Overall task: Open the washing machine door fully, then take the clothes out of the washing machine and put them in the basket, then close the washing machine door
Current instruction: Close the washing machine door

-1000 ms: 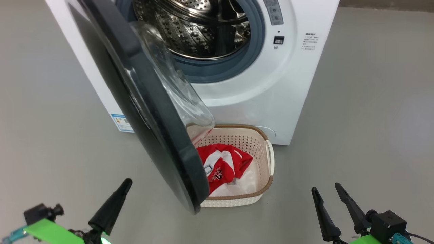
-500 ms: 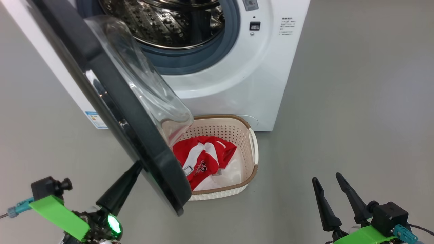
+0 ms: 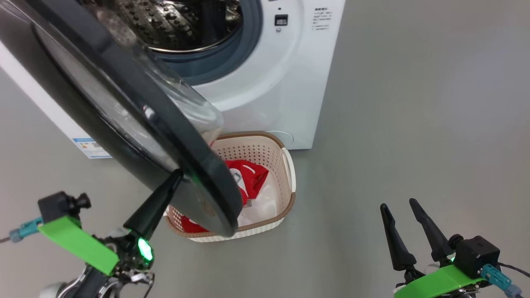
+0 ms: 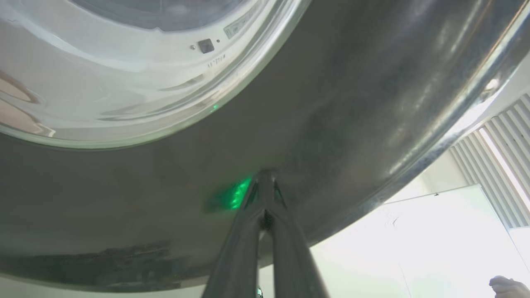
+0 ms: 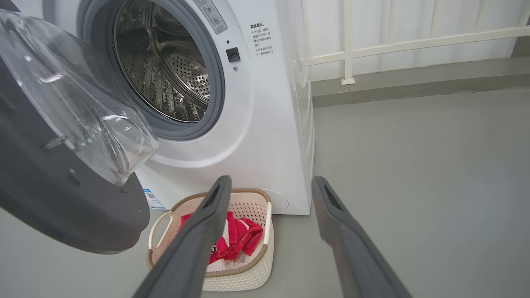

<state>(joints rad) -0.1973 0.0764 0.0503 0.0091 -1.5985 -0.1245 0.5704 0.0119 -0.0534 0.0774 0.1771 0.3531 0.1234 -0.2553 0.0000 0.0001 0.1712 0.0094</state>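
Black door (image 3: 198,166): closed left hand (image 4: 265,177) touching rim.

The washing machine door (image 3: 120,95) overhangs the basket (image 3: 290,198), covering its left half.

Both arms look alike. The left gripper (image 3: 174,178) has long, matte black fingers (image 3: 153,207) that taper like cones, with a lit green lamp (image 3: 145,249) at their base. The left bracket (image 3: 76,245) is flat and bright green, with a black left camera (image 3: 62,203) and a teal left plug (image 3: 24,230). The right gripper (image 3: 397,203) has a green right bracket (image 3: 434,282), a black right camera (image 3: 476,253), a teal right plug (image 3: 495,276) and a thin black cable (image 3: 513,268).
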